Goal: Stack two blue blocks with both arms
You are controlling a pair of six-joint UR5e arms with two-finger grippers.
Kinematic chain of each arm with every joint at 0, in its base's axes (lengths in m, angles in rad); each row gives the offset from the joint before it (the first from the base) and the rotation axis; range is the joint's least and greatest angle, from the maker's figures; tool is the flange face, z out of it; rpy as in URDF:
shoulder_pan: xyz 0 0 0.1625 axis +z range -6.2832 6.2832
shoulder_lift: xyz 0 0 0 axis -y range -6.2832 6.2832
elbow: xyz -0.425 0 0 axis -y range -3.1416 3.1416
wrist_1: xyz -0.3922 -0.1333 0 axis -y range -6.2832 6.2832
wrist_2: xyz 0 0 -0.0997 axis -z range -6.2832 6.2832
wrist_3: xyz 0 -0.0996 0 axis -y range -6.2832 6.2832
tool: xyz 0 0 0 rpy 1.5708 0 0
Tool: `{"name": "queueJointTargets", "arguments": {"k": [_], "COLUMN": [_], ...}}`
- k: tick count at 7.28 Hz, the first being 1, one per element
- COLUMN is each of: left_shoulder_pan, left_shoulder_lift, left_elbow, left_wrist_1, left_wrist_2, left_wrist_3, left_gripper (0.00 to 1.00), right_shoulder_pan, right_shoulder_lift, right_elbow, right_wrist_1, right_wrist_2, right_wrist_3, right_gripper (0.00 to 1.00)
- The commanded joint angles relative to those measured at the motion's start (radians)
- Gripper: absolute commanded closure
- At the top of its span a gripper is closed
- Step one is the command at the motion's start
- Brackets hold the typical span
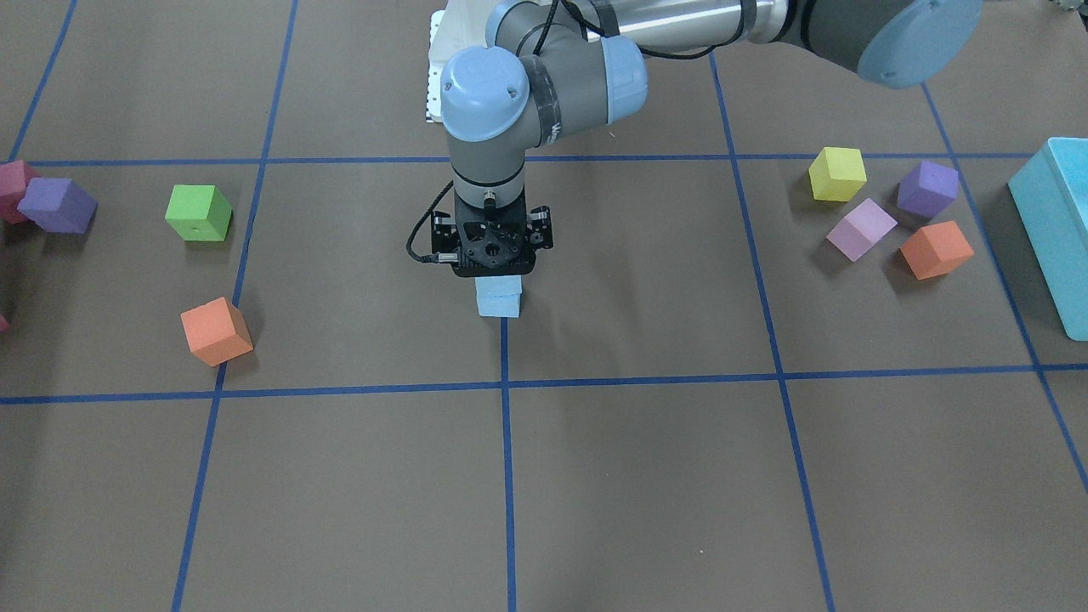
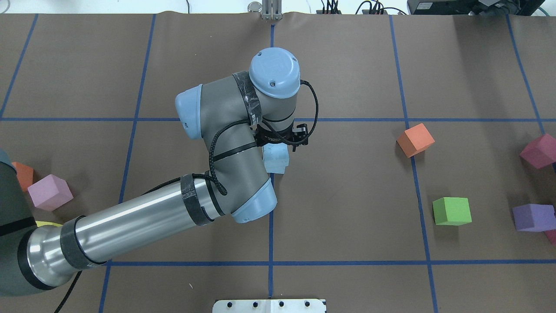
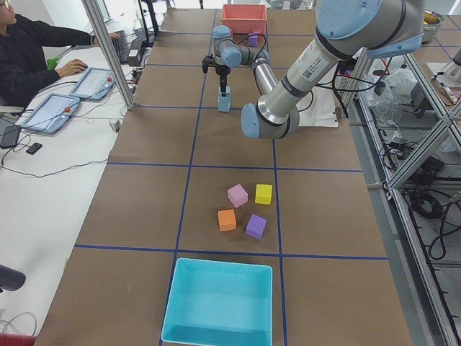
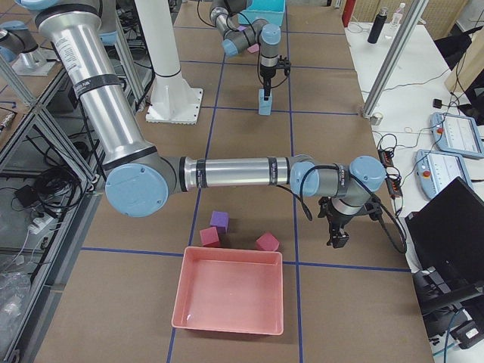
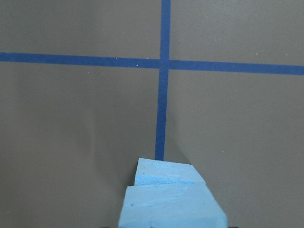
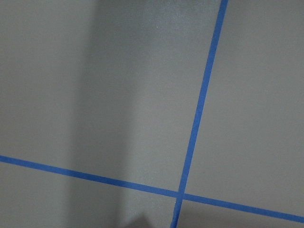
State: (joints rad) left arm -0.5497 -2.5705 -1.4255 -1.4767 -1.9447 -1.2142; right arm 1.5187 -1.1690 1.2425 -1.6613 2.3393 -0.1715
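Note:
Two pale blue blocks stand stacked at the table's middle on a blue tape line. The upper block [image 1: 499, 286] rests on the lower block [image 1: 498, 307], slightly turned against it. The left wrist view shows the upper one [image 5: 171, 206] close and the lower one [image 5: 164, 172] beneath it. My left gripper [image 1: 497, 274] points straight down above the stack, open. My right gripper [image 4: 337, 238] hangs far off near the table's operator-side edge, over bare paper. I cannot tell whether it is open or shut.
An orange cube [image 1: 216, 331], a green cube [image 1: 198, 212] and a purple cube [image 1: 58, 205] lie on one side. Yellow [image 1: 837, 173], lilac [image 1: 861, 229], purple [image 1: 927, 189] and orange [image 1: 936, 249] cubes lie beside the turquoise box [image 1: 1054, 229]. A pink tray [image 4: 227, 291] sits at the right end.

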Motion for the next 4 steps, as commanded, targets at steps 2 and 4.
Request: {"name": "queueJointTargets", "arguments": {"k": [2, 4], "left_shoulder_pan": [-0.123, -0.318], "left_shoulder_lift": [0.057, 0.191], "left_elbow": [-0.181, -0.327], "left_wrist_1": [0.065, 0.177], "left_wrist_2": [-0.110, -0.210], "left_wrist_3": [0.083, 0.342], "left_gripper": [0.02, 0.02], "right_shoulder_pan": [0.000, 0.002], "right_shoulder_lift": [-0.001, -0.008], "right_elbow": [0.000, 0.011], "right_wrist_1": [0.000, 0.000], "right_wrist_2": [0.002, 0.002], "right_wrist_3": [0.000, 0.001], "right_gripper": [0.00, 0.00]}}
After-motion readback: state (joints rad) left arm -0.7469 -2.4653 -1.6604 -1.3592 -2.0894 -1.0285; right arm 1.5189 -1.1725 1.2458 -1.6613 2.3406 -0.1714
